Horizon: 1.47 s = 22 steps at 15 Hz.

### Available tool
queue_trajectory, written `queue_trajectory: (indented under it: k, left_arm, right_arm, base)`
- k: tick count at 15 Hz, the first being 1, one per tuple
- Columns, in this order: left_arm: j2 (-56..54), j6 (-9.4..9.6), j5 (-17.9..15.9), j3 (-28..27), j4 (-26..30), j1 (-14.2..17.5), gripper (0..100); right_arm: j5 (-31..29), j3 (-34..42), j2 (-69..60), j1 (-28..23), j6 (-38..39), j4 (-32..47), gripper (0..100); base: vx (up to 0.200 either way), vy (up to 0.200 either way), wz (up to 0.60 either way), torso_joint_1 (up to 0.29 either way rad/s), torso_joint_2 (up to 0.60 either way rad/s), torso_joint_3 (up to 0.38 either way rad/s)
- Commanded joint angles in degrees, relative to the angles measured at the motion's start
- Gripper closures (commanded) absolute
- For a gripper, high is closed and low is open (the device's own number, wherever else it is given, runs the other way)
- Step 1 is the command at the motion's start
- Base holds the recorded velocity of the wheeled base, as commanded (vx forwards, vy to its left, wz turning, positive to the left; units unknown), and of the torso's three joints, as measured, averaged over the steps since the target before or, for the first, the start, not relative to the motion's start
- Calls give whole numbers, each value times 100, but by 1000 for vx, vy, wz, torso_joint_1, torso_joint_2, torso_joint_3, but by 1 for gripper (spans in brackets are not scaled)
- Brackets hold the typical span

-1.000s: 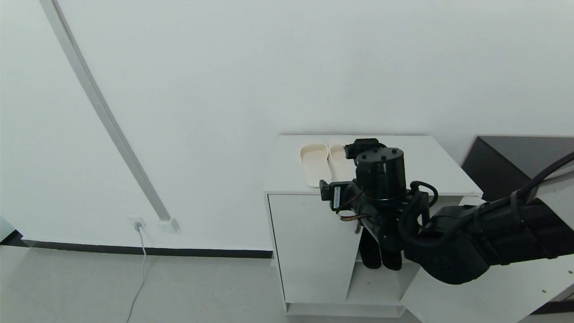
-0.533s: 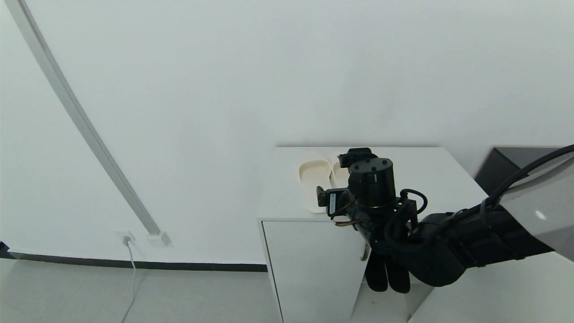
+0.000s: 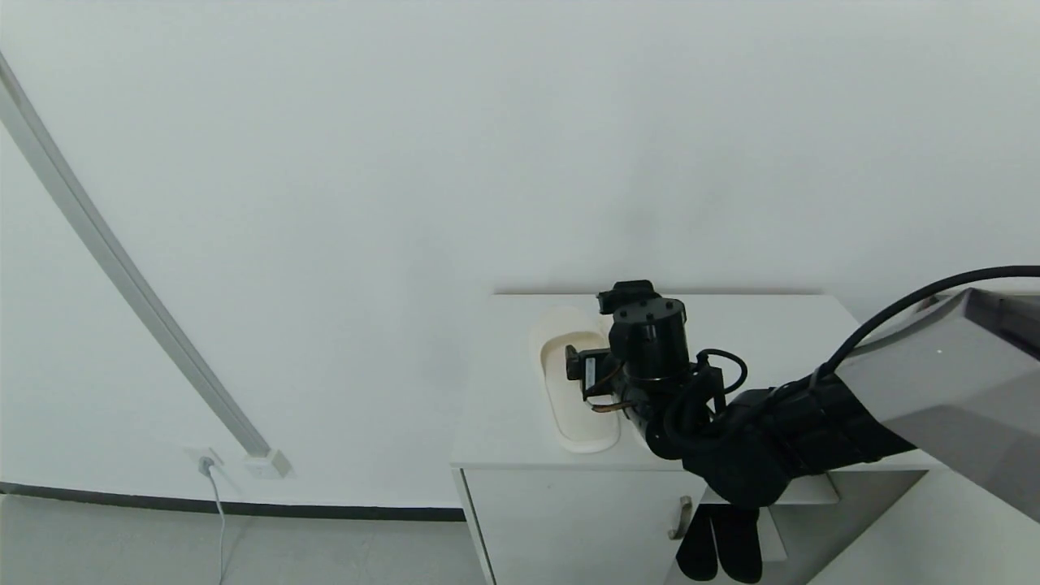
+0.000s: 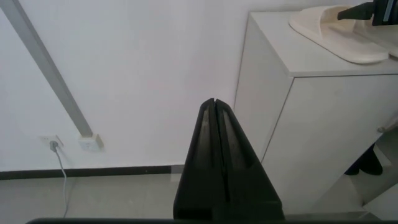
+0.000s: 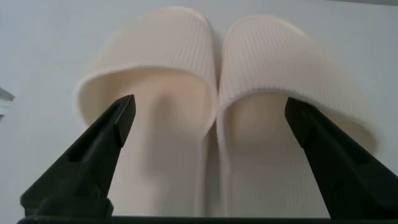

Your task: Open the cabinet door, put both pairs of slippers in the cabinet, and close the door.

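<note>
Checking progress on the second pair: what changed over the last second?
The head camera shifted, so the cabinet shows lower and larger. The right gripper pushed farther over the cabinet top, open, its arm now hiding the right one of the cream slippers; nothing gripped. The cream slippers stay on top, the black slippers inside.
</note>
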Motion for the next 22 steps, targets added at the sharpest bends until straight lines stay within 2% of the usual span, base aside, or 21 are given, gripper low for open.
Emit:
queue_trajectory:
  k: [1,8,12,16,17,22]
  left_arm:
    - [7,-1,1,-1,0,1,100]
    - [7,-1,1,-1,0,1,100]
    - [7,-1,1,-1,0,1,100]
    - [7,-1,1,-1,0,1,100]
    - [7,-1,1,-1,0,1,100]
    - [7,-1,1,-1,0,1,100]
  right_arm:
    - [4,-140,243,-37,-1,2,0]
    - [48,-342,436,-125,-10,-59,0]
    - [57,-377,735,-283,-484,-807,0]
    - [154,-377,761,-327,-519,-903,0]
    - [154,-377,761,-327,-519,-903,100]
    - [154,-377,761,-327,-519,-903,100]
  base:
    - [0,0,0,0,0,0]
    - [0,0,0,0,0,0]
    - [0,0,0,0,0,0]
    - [0,0,0,0,0,0]
    - [0,0,0,0,0,0]
    - [0,0,0,0,0,0]
